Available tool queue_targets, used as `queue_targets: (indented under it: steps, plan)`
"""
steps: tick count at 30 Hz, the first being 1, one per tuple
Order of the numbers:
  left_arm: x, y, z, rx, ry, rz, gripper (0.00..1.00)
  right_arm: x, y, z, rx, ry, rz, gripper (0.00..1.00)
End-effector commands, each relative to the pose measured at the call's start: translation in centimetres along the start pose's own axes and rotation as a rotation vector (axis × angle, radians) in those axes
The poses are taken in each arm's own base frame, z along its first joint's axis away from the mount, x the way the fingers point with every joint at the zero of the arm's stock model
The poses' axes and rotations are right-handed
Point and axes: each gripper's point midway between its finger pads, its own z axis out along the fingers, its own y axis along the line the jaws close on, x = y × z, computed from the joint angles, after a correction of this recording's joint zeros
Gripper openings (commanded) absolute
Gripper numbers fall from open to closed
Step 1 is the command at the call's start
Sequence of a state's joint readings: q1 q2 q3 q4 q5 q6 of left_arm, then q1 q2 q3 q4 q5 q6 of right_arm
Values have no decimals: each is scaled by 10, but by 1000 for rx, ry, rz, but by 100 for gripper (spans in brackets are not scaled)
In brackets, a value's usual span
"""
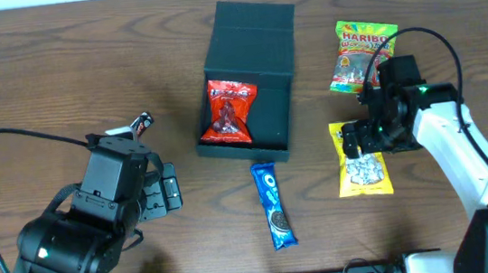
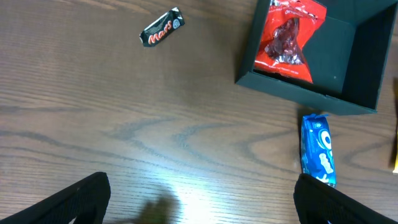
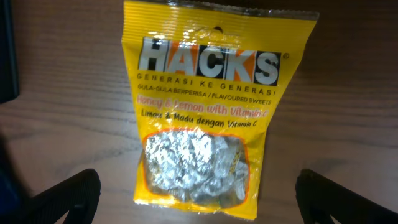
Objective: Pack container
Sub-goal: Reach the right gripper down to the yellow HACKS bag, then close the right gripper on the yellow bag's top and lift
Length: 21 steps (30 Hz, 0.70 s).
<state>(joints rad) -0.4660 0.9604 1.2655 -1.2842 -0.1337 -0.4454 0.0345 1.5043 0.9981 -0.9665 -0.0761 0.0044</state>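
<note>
The dark teal container (image 1: 273,106) stands open at the table's middle, its flap lid (image 1: 255,22) folded back. A red snack packet (image 1: 229,111) lies in its left half, also seen in the left wrist view as the red packet (image 2: 287,40) in the container (image 2: 348,53). My right gripper (image 1: 353,139) hangs open over a yellow Hacks sweets packet (image 3: 205,112), its fingers (image 3: 74,193) wide on either side and apart from it. My left gripper (image 2: 202,199) is open above bare wood left of the container, holding nothing.
A blue Oreo packet (image 1: 273,204) lies just in front of the container. A Haribo bag (image 1: 362,51) sits at the back right behind my right arm. A Mars bar (image 2: 161,28) lies left of the container, near my left arm.
</note>
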Motion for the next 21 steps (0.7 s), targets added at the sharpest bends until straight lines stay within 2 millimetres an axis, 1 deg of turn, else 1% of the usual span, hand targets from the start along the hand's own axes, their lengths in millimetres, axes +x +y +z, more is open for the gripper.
queue_targets:
  steps: [1, 6, 9, 18, 21]
  plan:
    - [3, 1, 2, -4, 14, -5, 95, 4, -1, 7, -10, 7, -12, 99]
    - [3, 0, 2, -3, 14, -5, 95, 9, -2, 19, -10, 6, 7, 99]
    - [3, 0, 2, -2, 12, -5, 95, 16, -2, 29, -10, 14, 19, 99]
    - [1, 0, 2, 0, 8, -6, 95, 27, -3, 44, -9, 24, 49, 99]
    - [1, 0, 2, 0, 8, -7, 95, 26, -4, 46, -10, 15, 49, 99]
